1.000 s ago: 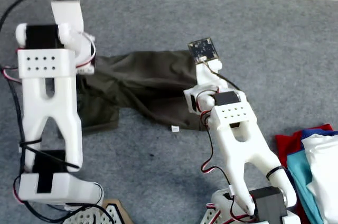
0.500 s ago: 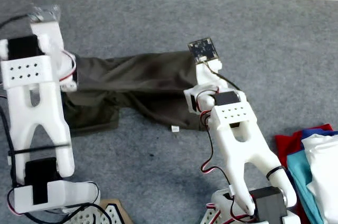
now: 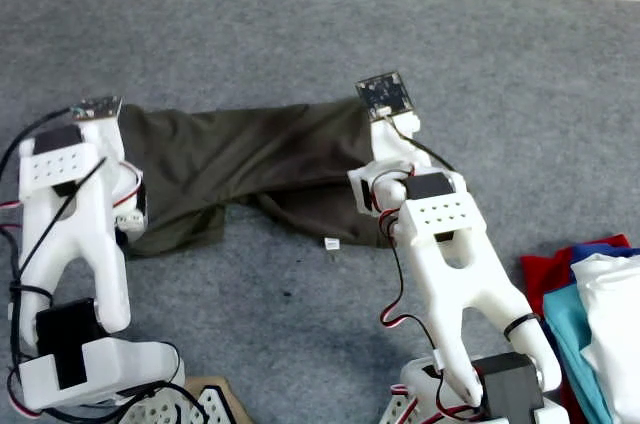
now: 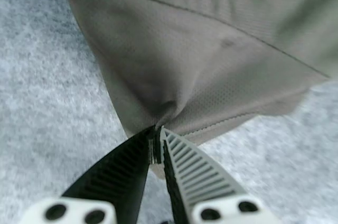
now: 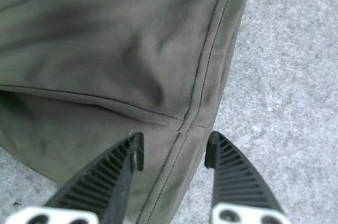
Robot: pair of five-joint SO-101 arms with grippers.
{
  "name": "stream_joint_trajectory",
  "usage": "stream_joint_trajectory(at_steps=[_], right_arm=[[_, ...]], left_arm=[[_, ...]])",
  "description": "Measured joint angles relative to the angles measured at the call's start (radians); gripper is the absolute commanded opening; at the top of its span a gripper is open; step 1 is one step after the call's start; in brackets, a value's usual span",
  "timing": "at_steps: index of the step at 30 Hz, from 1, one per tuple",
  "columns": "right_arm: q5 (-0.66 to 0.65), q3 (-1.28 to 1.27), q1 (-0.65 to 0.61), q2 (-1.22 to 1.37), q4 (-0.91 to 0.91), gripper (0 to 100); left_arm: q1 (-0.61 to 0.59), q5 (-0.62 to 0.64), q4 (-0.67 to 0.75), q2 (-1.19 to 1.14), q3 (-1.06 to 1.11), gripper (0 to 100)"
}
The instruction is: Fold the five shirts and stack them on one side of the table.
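Pressing my left fingers (image 4: 160, 145) together on an edge of the olive shirt (image 4: 211, 49), I hold my right fingers (image 5: 133, 155) spread at its stitched hem. It lies stretched across the grey desk (image 3: 520, 64). A pile of other shirts (image 3: 595, 294) sits beside my right arm's base.

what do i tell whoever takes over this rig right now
Left end effector: shut on an edge of the olive shirt.
Right end effector: open over the shirt's hemmed edge, gripping nothing.
The olive shirt lies rumpled and unfolded mid-table. A pile of red, blue, teal and white shirts sits by the right arm's base.
Left to do: fold the olive shirt, then stack it on the pile.
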State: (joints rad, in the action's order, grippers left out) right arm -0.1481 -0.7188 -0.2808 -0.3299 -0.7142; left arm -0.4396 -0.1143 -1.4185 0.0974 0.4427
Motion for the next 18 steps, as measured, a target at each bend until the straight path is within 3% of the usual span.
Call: stream_joint_trajectory(at_steps=[12,18], right_arm=[[0.000,0.000,0.000,0.028,0.005,19.8],[0.000,0.000,0.000,0.127,0.097,20.2]], left_arm=[[-0.069,-0.025,0.218,0.000,0.153,1],[-0.071,-0.025,0.336,0.000,0.239,1]])
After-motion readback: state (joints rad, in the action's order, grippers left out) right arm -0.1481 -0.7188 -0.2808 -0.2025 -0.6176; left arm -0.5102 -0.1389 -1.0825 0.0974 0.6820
